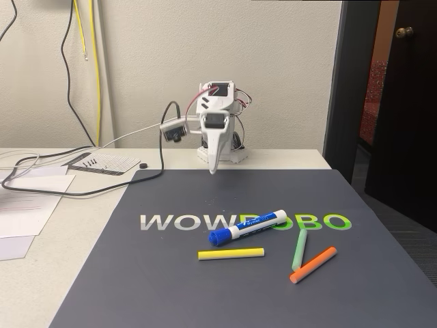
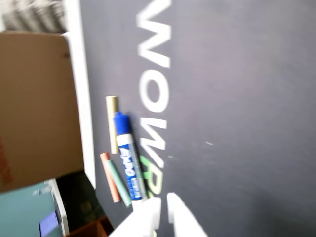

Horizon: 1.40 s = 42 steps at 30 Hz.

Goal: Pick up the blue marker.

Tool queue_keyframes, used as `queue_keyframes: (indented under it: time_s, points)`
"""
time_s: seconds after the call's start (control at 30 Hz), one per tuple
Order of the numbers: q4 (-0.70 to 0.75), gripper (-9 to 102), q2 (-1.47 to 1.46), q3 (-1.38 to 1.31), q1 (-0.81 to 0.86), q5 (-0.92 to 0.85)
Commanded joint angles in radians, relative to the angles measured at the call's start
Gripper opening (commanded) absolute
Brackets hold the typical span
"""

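Blue marker (image 1: 247, 226) lying flat on the dark mat (image 1: 171, 287), cap toward 8 o'clock in the fixed view, clear of the yellow stick (image 1: 231, 253) at its 6 for easy access. Gripper (image 1: 214, 168) moving well back at 12 o'clock, fingertips drawn together, holding nothing
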Motion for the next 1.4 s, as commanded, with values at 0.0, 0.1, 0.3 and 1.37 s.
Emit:
queue_keyframes:
  time_s: [0.0,0.1,0.3,1.37]
  points:
    - [-0.146,0,-0.112,-0.054,-0.029,-0.104]
    - [-0.249,0,-0.469,-0.252,-0.061,-0.161]
    - [-0.051,0,-1.040,-0.844,-0.074,-0.284]
    - [0.595,0,-2.006,-1.781,-0.218,-0.190]
